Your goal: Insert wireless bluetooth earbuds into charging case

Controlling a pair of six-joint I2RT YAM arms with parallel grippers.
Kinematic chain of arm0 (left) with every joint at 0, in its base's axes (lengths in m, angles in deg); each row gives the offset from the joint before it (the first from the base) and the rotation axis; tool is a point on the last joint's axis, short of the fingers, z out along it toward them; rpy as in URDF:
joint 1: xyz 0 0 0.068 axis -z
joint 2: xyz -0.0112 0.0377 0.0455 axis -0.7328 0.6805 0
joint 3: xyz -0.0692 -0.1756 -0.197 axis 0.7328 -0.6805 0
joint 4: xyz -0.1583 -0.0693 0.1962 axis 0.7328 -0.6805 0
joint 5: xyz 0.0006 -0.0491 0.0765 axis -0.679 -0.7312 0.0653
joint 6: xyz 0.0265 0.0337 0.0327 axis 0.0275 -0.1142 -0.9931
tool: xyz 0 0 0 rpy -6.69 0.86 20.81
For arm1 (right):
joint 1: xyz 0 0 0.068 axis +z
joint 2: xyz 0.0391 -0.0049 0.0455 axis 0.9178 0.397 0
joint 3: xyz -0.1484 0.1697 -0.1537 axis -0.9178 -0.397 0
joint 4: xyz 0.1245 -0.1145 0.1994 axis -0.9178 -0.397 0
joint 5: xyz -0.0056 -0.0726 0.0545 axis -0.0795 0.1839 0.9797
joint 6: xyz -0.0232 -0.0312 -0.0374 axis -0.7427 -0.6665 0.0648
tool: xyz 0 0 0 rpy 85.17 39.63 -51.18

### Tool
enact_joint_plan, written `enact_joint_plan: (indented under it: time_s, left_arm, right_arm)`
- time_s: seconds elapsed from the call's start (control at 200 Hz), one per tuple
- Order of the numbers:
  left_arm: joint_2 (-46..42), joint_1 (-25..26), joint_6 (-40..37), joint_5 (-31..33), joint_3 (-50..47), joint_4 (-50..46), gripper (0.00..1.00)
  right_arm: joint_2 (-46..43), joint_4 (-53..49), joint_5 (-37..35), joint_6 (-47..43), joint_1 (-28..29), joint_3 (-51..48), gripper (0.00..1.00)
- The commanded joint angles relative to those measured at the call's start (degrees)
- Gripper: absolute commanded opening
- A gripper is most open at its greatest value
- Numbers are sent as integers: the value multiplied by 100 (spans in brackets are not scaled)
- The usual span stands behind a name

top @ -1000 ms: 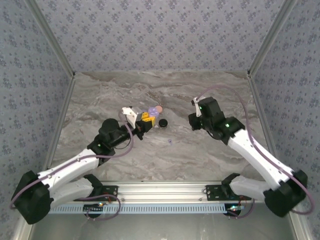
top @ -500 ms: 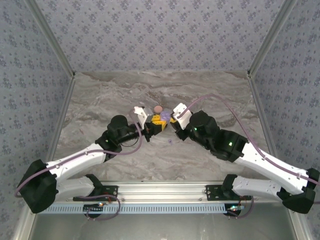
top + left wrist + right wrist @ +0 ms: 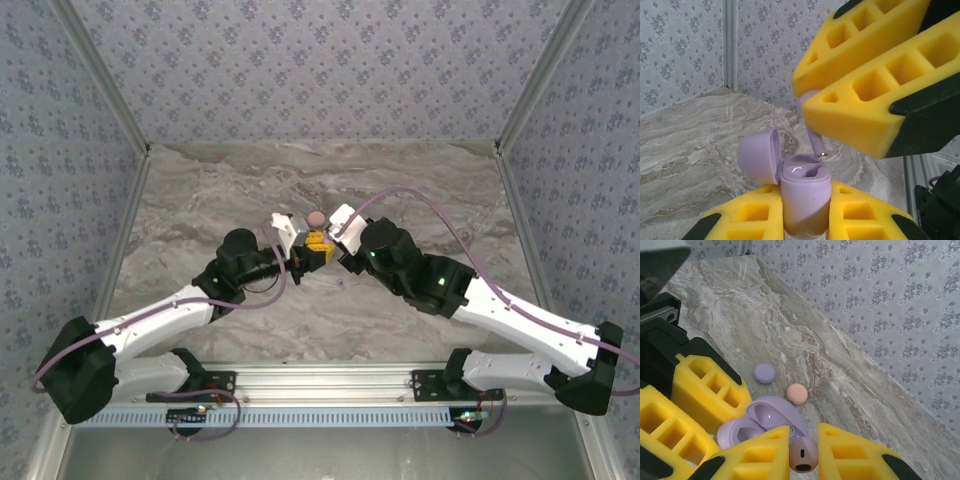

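My left gripper [image 3: 805,196] is shut on the body of an open lavender charging case [image 3: 805,185], whose lid [image 3: 758,155] hangs back to the left. Its two wells face up. My right gripper [image 3: 804,439] is shut on a lavender earbud [image 3: 802,455]. In the left wrist view the earbud's stem [image 3: 815,142] points down just above the case's right well, apart from it. From above, the left gripper [image 3: 306,256] and the right gripper [image 3: 330,243] meet tip to tip at mid-table.
A closed lavender round case [image 3: 764,373] and a pink round case [image 3: 797,393] lie on the marble just beyond the grippers; the pink case [image 3: 316,217] also shows from above. A tiny lavender speck [image 3: 343,284] lies nearer the arms. Patterned walls enclose the table.
The right arm has swung left across the table with the earbud until its gripper meets the left one. The left gripper has shifted slightly right with the open case.
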Motion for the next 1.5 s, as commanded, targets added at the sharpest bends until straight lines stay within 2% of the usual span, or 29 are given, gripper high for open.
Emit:
enact_joint_plan:
  time_s: [0.0, 0.755, 1.494]
  left_arm:
    - [-14, 40, -104, -143, 223, 221, 0]
    - [-46, 38, -158, -108, 224, 183, 0]
    - [-78, 44, -167, -167, 223, 153, 0]
  right_arm:
    - [46, 89, -129, -102, 34, 212, 18]
    - [107, -310, 147, -413, 43, 190, 18]
    - [203, -297, 5, -735, 27, 191, 19]
